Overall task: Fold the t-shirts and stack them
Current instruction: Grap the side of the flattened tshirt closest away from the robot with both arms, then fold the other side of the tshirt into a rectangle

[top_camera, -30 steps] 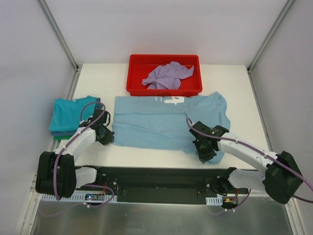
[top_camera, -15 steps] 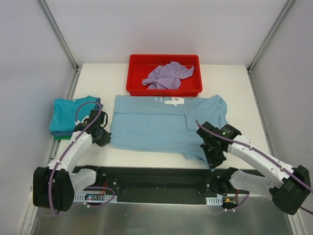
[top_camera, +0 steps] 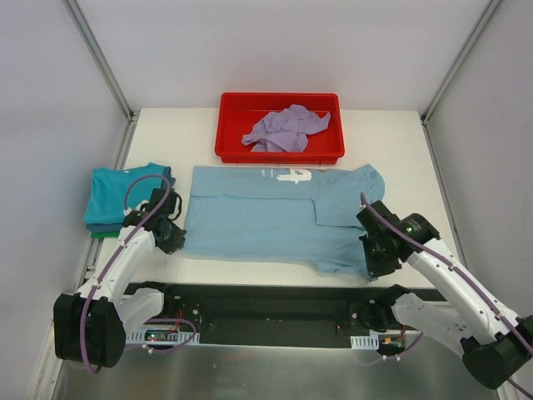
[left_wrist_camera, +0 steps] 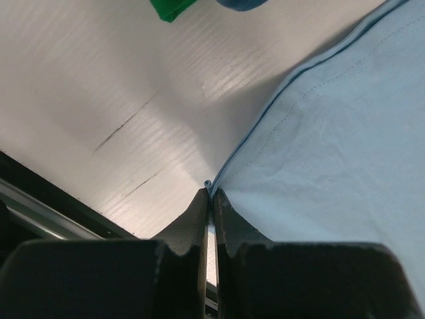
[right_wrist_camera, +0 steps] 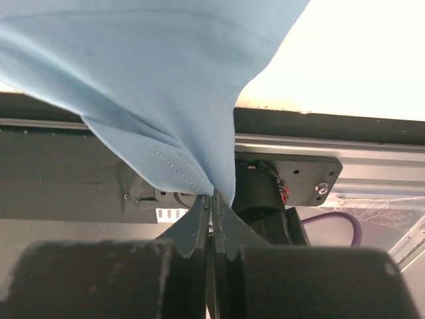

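Note:
A light blue t-shirt (top_camera: pixel 258 217) with white lettering lies spread across the middle of the table, its right part folded over. My left gripper (top_camera: pixel 173 240) is shut on the shirt's near left corner (left_wrist_camera: pixel 211 183), a little above the table. My right gripper (top_camera: pixel 379 260) is shut on the shirt's near right edge (right_wrist_camera: pixel 199 174) and holds it a little above the table's front edge. A folded teal t-shirt (top_camera: pixel 121 193) tops a small stack at the left, with a dark green edge (left_wrist_camera: pixel 171 8) under it. A crumpled lavender t-shirt (top_camera: pixel 285 129) lies in the red tray.
The red plastic tray (top_camera: pixel 233 125) stands at the back middle, just behind the blue shirt. The black base rail (top_camera: pixel 266 304) runs along the near edge. White walls close in the left, right and back sides.
Both grippers moved outward, the left one left and the right one right, each holding the blue shirt. The shirt is pulled wider and flatter.

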You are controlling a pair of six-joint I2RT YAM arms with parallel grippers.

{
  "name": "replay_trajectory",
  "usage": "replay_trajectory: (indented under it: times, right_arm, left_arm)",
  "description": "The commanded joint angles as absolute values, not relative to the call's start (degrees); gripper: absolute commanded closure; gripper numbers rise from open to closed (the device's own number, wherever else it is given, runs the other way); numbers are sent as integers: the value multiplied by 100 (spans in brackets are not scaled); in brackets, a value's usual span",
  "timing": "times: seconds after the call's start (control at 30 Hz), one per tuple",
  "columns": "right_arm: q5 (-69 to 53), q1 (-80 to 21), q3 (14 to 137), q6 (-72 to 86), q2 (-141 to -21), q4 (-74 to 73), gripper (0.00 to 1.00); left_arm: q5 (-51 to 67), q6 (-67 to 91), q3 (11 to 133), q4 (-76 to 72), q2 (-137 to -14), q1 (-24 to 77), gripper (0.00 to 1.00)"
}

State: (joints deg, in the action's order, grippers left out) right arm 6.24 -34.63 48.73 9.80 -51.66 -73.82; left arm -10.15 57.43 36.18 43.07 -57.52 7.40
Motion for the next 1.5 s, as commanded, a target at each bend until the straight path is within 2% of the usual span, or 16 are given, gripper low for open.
replay_trajectory:
  times: [0.0, 0.27, 0.47, 0.63, 0.83, 1.07, 1.33, 1.47]
  right_arm:
    - [1239, -3191, 5238, 800, -5010, -8639, 99]
    - [1029, -2997, 5247, 589, -5062, -8237, 99]
    - [1363, -2813, 5765, 423, -5466, -7700, 99]
    - [1310, -2418, 6301, 80, -5958, -7217, 99]
    - [1819, -1890, 7021, -544, -6819, -7050, 99]
    - [1494, -1749, 7566, -843, -7505, -6328, 99]
    - [2144, -1582, 8068, -1326, -8419, -6285, 99]
    - [1953, -1582, 8200, -1695, -8788, -5846, 99]
  left_arm:
    - [-1345, 5616, 3849, 4684, -5669, 686, 100]
    - [-1301, 5519, 3955, 4781, -5713, 686, 100]
    - [-1266, 5485, 4367, 4676, -6037, 686, 100]
    - [-1274, 5432, 4780, 4588, -6511, 686, 100]
    - [-1177, 5370, 5264, 4579, -7022, 686, 100]
    - [-1266, 5318, 5642, 4544, -7487, 686, 100]
    - [-1389, 5256, 6257, 4474, -8129, 686, 100]
    - [-1345, 5159, 6591, 4474, -8612, 694, 100]
